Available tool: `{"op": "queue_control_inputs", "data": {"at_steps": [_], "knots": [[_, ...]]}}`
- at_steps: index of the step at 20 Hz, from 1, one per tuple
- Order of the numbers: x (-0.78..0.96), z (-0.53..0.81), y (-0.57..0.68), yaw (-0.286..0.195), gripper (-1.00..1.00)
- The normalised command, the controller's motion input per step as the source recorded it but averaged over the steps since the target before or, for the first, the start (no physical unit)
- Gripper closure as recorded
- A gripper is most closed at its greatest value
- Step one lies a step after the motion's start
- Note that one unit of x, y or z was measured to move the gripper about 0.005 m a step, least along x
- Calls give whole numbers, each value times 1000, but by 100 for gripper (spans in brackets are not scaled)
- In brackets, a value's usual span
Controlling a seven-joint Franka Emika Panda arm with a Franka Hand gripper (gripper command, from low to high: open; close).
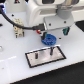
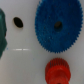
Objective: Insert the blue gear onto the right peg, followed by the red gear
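The blue gear (image 1: 48, 39) lies flat on the white table, just behind the black-bordered pale plate (image 1: 45, 58). In the wrist view the blue gear (image 2: 57, 25) fills much of the picture, toothed, with a dark centre hole. The red gear (image 2: 57, 70) lies close beside it, apart from it; in the exterior view only a red speck (image 1: 42, 33) shows under the hand. The right peg (image 1: 51, 48) stands thin and dark on the plate, bare. My gripper (image 1: 49, 31) hangs just above the blue gear. Its fingers do not show in the wrist view.
A shorter post (image 1: 38, 56) stands on the plate toward the exterior view's left. A black-and-white fixture (image 1: 19, 31) and a black cable (image 1: 7, 20) are at the exterior view's left. A dark teal object (image 2: 2, 32) and a small dark hole (image 2: 18, 22) show in the wrist view.
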Motion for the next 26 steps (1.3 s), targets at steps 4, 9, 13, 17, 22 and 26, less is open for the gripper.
{"op": "queue_control_inputs", "data": {"at_steps": [4, 9, 13, 17, 22, 26], "knots": [[-294, -361, -119, 0, -100], [-216, -243, -124, 0, 100], [-118, -89, -55, 0, 100], [-142, -132, -38, 0, 100], [-142, -8, 1, 0, 100], [103, 229, 11, 0, 100]]}}
